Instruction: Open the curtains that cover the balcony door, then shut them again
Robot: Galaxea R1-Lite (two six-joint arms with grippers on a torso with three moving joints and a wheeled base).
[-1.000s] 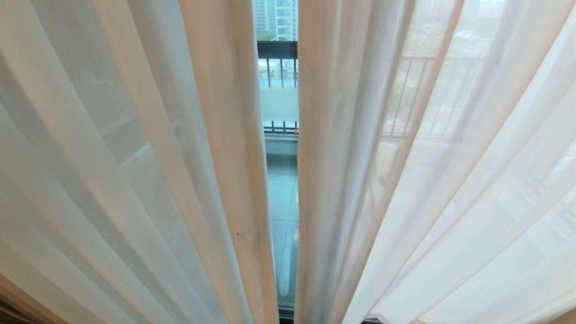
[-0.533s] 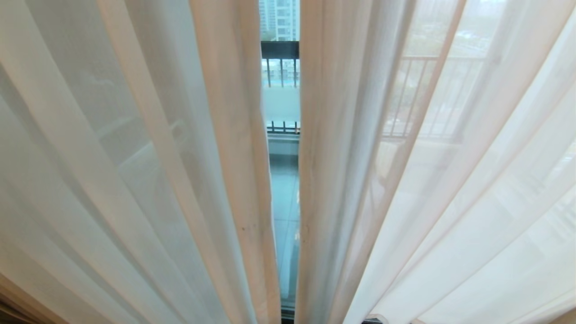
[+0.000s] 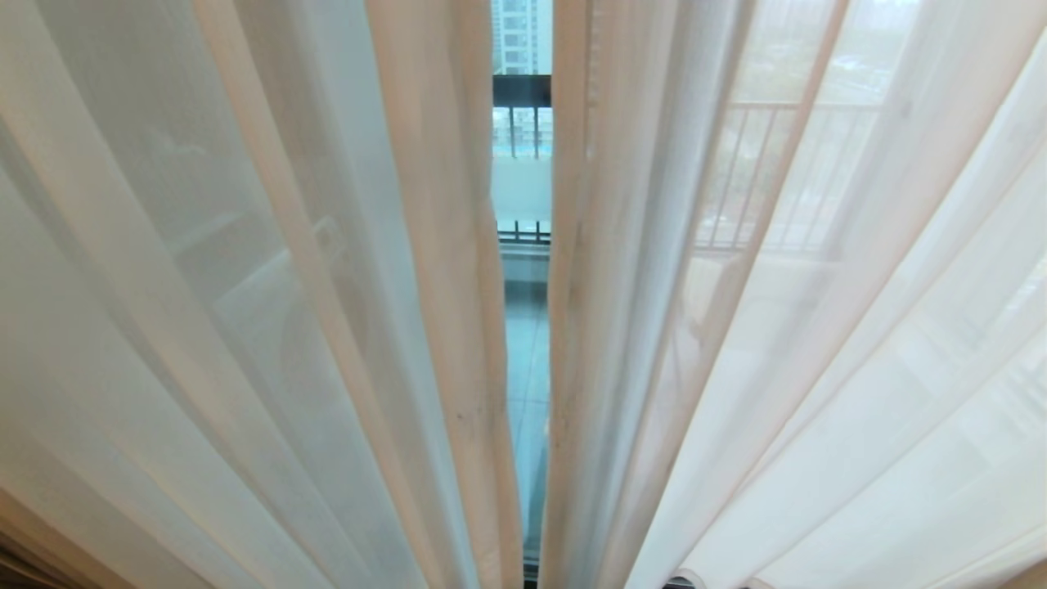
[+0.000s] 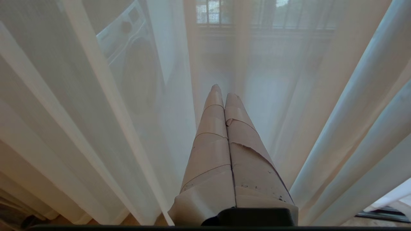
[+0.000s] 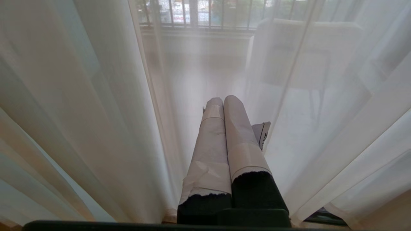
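The curtains hang close before me as two sheer white panels, a left panel and a right panel. A narrow slit between them shows the balcony door, its glass crossed by a frosted band. My left gripper is shut with nothing in it, its tape-wrapped fingers pointing at the folds. My right gripper is also shut and empty, close to the fabric. Whether either tip touches the cloth I cannot tell. Neither arm shows in the head view.
A black-barred balcony railing stands beyond the glass. Through the fabric a washing machine shows on the balcony. A pale chair-like shape shows behind the right panel. The door's dark floor track runs under the hems.
The left panel's inner edge has drifted to the right, and the right panel's a little too. The slit is now slightly narrower and sits further right. Both grippers stay shut.
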